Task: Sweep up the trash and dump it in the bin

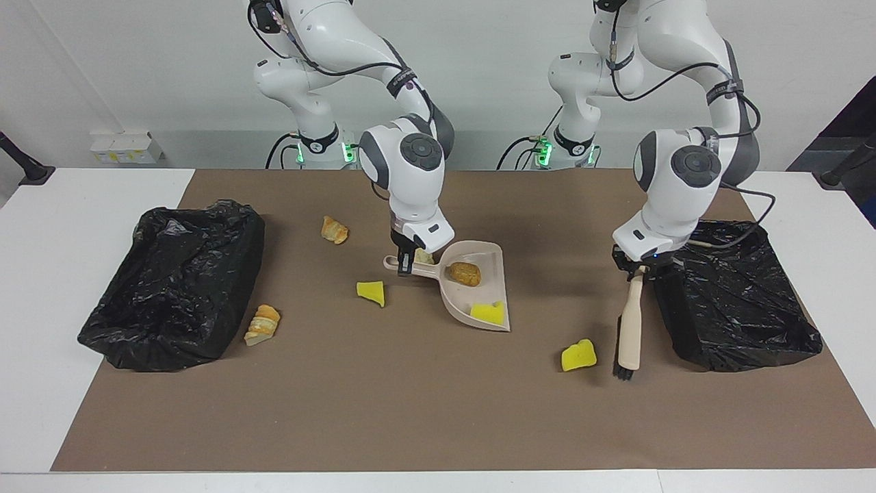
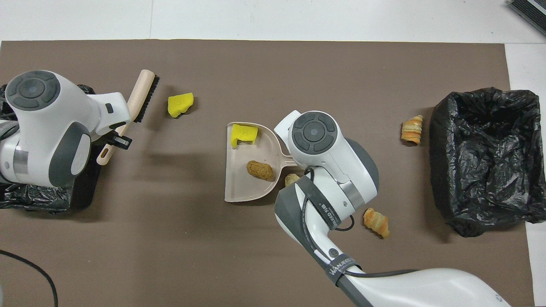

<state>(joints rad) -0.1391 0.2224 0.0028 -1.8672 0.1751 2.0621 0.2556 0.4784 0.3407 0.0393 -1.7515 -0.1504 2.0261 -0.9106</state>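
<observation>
My right gripper (image 1: 405, 263) is shut on the handle of the beige dustpan (image 1: 479, 296), which lies mid-mat. In the pan are two pieces of trash, a tan bread piece (image 1: 464, 274) and a yellow sponge (image 1: 487, 313). My left gripper (image 1: 640, 272) is shut on the brush (image 1: 631, 322) beside the bin (image 1: 732, 301) at the left arm's end. The bristles (image 2: 147, 99) point down at the mat beside a loose yellow sponge (image 1: 578, 356). More trash lies loose: a yellow sponge (image 1: 371, 292), a small piece (image 1: 424, 257) by the pan's handle, and two croissants (image 1: 334, 229) (image 1: 262, 324).
A second black-bagged bin (image 1: 171, 287) stands at the right arm's end of the brown mat, with one croissant (image 2: 412, 130) right beside it. The left arm's wrist hangs over the edge of the bin (image 2: 81, 187) at its own end.
</observation>
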